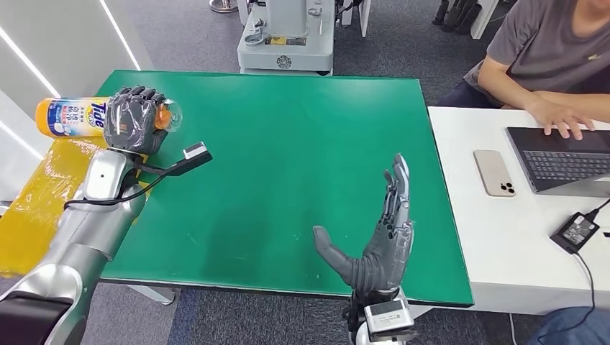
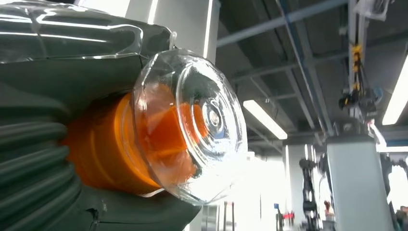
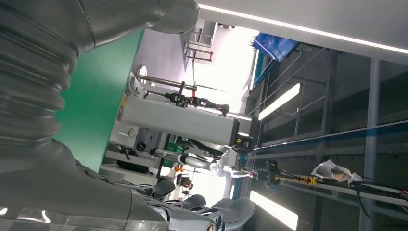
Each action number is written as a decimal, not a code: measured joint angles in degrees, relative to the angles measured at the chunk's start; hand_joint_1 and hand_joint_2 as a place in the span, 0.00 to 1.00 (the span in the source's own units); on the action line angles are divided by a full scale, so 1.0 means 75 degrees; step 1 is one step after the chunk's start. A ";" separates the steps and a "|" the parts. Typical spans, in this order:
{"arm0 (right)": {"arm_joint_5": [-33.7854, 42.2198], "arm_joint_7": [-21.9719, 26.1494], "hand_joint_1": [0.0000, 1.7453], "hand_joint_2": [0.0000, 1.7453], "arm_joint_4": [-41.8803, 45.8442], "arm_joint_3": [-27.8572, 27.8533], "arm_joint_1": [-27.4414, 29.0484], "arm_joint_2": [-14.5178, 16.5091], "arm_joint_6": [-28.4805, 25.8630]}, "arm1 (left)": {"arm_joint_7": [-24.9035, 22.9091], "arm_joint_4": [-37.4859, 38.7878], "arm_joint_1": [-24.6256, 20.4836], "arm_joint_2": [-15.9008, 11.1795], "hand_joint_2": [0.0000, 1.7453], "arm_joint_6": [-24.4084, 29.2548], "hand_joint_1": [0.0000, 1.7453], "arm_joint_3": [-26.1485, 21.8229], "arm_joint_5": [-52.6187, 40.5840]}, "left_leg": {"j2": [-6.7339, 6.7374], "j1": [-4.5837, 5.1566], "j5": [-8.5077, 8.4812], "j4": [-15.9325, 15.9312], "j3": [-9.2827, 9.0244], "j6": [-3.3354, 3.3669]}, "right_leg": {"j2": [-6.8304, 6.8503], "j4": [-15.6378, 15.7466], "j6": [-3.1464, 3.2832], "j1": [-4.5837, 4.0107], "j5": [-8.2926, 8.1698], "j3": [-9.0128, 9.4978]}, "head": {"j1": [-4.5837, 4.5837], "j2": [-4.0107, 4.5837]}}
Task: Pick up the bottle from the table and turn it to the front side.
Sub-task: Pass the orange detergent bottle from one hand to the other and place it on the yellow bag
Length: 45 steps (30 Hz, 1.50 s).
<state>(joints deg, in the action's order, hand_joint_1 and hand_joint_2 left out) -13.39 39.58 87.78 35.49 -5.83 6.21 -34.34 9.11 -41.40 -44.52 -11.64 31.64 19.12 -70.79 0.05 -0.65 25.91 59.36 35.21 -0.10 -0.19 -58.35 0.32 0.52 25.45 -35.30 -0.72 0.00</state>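
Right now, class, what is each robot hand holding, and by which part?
The left hand grips the orange Tide bottle near its clear-capped end, holding it sideways. The right hand holds nothing, fingers apart.

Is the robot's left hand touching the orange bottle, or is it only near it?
Touching. In the head view the left hand is wrapped around the orange bottle, held off the green table. The left wrist view shows the bottle's clear cap against the hand.
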 joint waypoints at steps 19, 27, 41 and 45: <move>0.0108 0.0028 0.00 1.00 -0.0031 -0.0005 -0.0023 0.0043 0.0077 | 0.0322 0.2738 0.0098 -0.0050 1.00 -0.1227 1.00 0.0009 -0.0413 | 0.0002 -0.0001 0.0003 -0.0005 0.0003 -0.0003 | -0.0002 -0.0001 0.0000 0.0000 0.0003 -0.0001 | 0.0000 0.0000; 0.0310 0.0071 0.00 1.00 -0.0163 -0.0004 -0.0156 0.0044 0.0029 | 0.0337 0.2978 0.0471 -0.0070 1.00 -0.0839 1.00 0.0121 -0.0760 | 0.0000 -0.0001 0.0003 -0.0005 0.0003 -0.0003 | 0.0001 0.0000 -0.0001 0.0000 0.0004 -0.0001 | 0.0000 0.0000; 0.0388 0.0075 0.00 1.00 -0.0331 0.0001 -0.0325 0.0169 0.0138 | 0.0420 0.3096 0.0784 0.0197 1.00 0.0251 1.00 0.0246 -0.1142 | -0.0001 -0.0001 0.0003 -0.0005 0.0003 -0.0003 | 0.0001 0.0001 -0.0001 0.0000 0.0004 -0.0002 | 0.0000 0.0000; 0.0385 0.0075 0.00 1.00 -0.0344 0.0001 -0.0350 0.0190 0.0192 | 0.0573 0.3096 0.0780 0.0332 1.00 0.0192 1.00 0.0248 -0.1145 | -0.0001 -0.0001 0.0003 -0.0005 0.0002 -0.0003 | 0.0001 0.0001 -0.0001 0.0000 0.0004 -0.0002 | 0.0000 0.0000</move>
<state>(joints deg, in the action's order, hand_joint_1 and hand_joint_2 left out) -10.50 40.15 85.20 35.50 -8.45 7.64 -32.90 13.40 -18.19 -38.67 -9.16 33.08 20.98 -79.38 0.04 -0.65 25.93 59.32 35.23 -0.12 -0.18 -58.34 0.32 0.52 25.48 -35.31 -0.72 0.00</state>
